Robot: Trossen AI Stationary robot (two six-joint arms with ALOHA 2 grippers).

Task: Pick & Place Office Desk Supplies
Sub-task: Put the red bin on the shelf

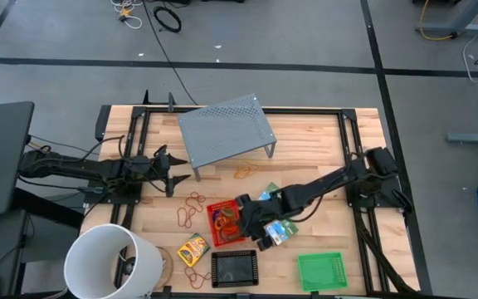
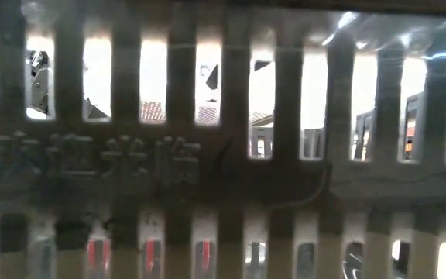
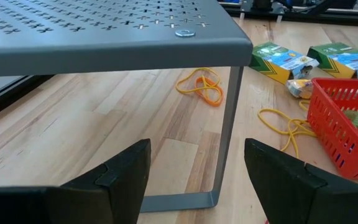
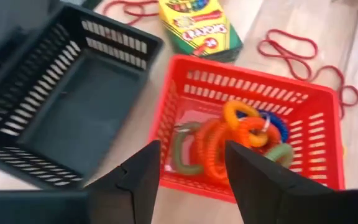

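The right gripper (image 1: 250, 218) hangs over the near right edge of the red tray (image 1: 225, 222), near the middle of the wooden table (image 1: 305, 166). In the right wrist view its two dark fingers (image 4: 135, 177) stand apart with nothing between them, and below them the red tray (image 4: 247, 134) holds a heap of coloured rings (image 4: 229, 146): orange, green and blue coils. Just left of it in that view lies the black tray (image 4: 55, 112), empty, and beyond both sits the crayon box (image 4: 201, 28) with red rubber bands (image 4: 297, 53) looped on the wood beside it.

From above, the black tray (image 1: 235, 268) lies near the table's near edge, the crayon box (image 1: 192, 248) to its left, and the green tray (image 1: 322, 271) to its right. Teal-green packets (image 1: 279, 229) lie just under the right arm's wrist. More rubber bands (image 1: 191, 209) are scattered left of the red tray, and a tan-orange cluster (image 1: 244, 172) lies by the grey riser (image 1: 225, 129).

The left gripper (image 1: 171, 173) waits at the left side of the table, just beside the riser's leg, with its fingers (image 3: 126, 171) spread wide and holding nothing. A white bucket (image 1: 110, 262) stands at the near left corner.

The low view is filled by a blurred slotted wall, and I cannot tell which tray it is.
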